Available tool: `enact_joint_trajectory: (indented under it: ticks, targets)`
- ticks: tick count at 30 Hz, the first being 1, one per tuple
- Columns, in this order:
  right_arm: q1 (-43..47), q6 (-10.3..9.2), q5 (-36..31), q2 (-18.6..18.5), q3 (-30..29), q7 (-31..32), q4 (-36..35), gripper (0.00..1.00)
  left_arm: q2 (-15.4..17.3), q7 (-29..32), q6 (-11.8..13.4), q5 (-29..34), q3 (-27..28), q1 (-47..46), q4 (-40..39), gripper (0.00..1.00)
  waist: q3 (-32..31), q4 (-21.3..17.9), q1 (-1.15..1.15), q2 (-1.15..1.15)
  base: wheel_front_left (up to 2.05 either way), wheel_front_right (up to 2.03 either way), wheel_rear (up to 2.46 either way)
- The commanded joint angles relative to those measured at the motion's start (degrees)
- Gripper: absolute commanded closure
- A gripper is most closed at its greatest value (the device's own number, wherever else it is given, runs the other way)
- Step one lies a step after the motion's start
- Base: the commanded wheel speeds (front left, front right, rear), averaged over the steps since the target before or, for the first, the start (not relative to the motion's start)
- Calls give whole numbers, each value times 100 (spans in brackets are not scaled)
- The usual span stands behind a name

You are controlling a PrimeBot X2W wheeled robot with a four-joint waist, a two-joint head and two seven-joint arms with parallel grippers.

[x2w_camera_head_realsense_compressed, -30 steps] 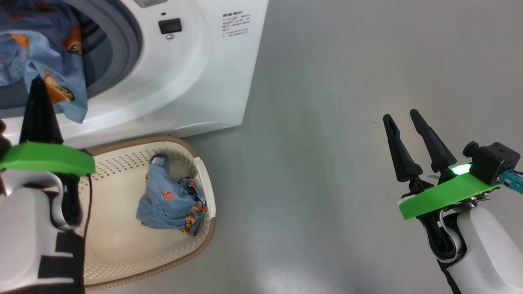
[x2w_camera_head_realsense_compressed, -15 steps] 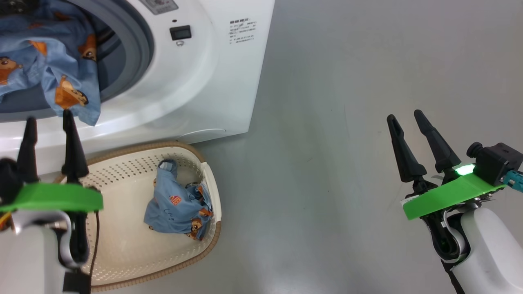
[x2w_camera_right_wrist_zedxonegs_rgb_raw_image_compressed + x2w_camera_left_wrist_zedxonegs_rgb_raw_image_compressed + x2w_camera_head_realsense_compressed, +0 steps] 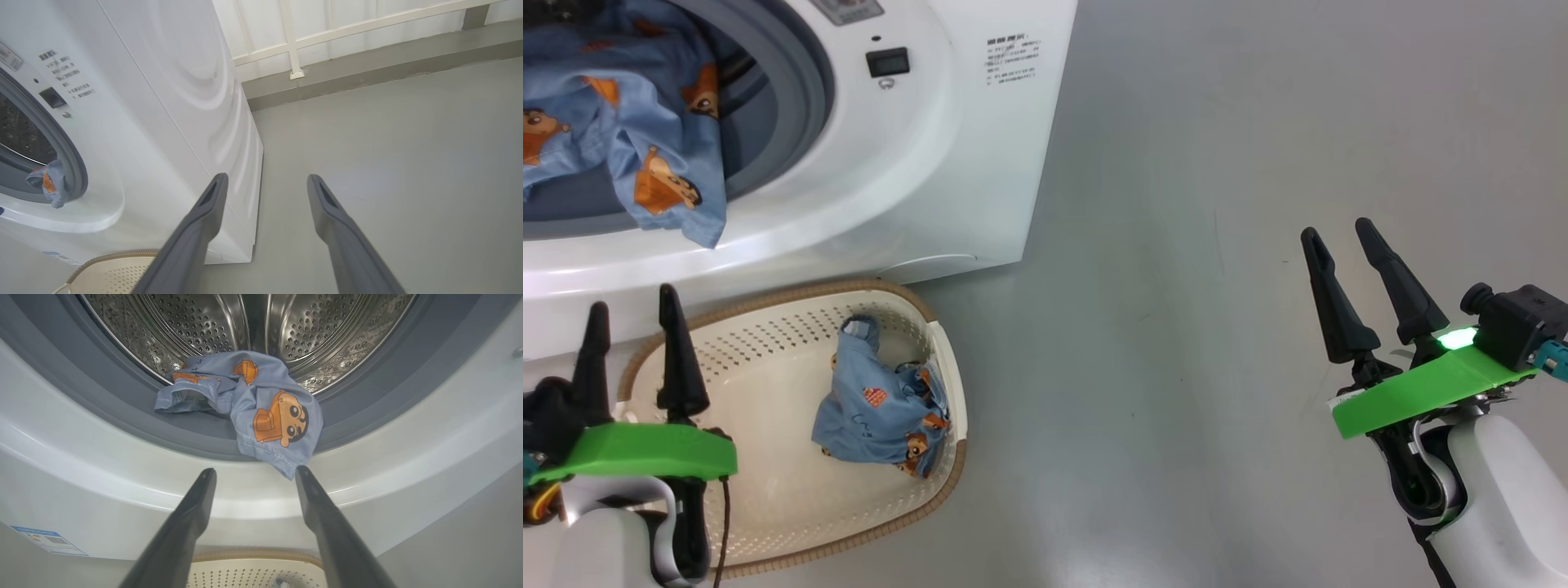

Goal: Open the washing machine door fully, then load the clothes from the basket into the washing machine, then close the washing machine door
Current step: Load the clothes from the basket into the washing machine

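The clothes are in two places. One blue bear-print garment point(image 3: 613, 147) point(image 3: 261, 412) point(image 3: 49, 188) lies across the lower lip of the washing machine point(image 3: 915, 163) point(image 3: 122, 477) point(image 3: 163, 102) opening: part rests on the grey gasket point(image 3: 805, 90) point(image 3: 102, 404) at the mouth of the steel drum point(image 3: 184, 322), and one corner hangs out over the white front ring. The second garment point(image 3: 878, 408), bearing a small red patch, sits bunched in the right end of the basket point(image 3: 768, 335) point(image 3: 253, 571) point(image 3: 110, 273), touching its right wall. The basket stands on the floor point(image 3: 1176, 245) directly before the machine, its far rim close under the machine's front. The left hand point(image 3: 633, 300) point(image 3: 255, 471) hangs over the left end of the basket, fingers spread and holding nothing, pointing towards the machine's front below the opening. In the left wrist view the hanging corner of the garment appears just above one fingertip; the head view shows the hand lower and apart from the cloth. A blue sticker point(image 3: 49, 541) is fixed low on the machine's front. The right hand point(image 3: 1338, 228) point(image 3: 267, 177) is over bare floor, well to the right of machine and basket, fingers spread and empty. A white railing point(image 3: 290, 45) runs behind the machine.
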Motion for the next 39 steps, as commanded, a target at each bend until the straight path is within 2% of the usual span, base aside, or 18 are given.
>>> enact_joint_trajectory:
  ticks: [1,28,38,39]
  targets:
    - [124,57,-37,-58,84,-68,-135,0,116,-30,-9,9,152,-9,-26,0,16,-10,0,0,0,0,0]
    - [-69,57,-51,104,121,-68,-163,0,777,-30,-9,-382,-731,-1839,2222,0,375,-258,0,0,0,0,0]
    - [-97,57,-57,118,96,-68,-167,0,893,-30,-9,-516,-914,-2102,2347,0,431,-278,0,0,0,0,0]
    - [-99,57,-56,118,94,-68,-165,0,896,-30,-9,-516,-909,-2103,2316,9,431,-276,0,0,0,0,0]
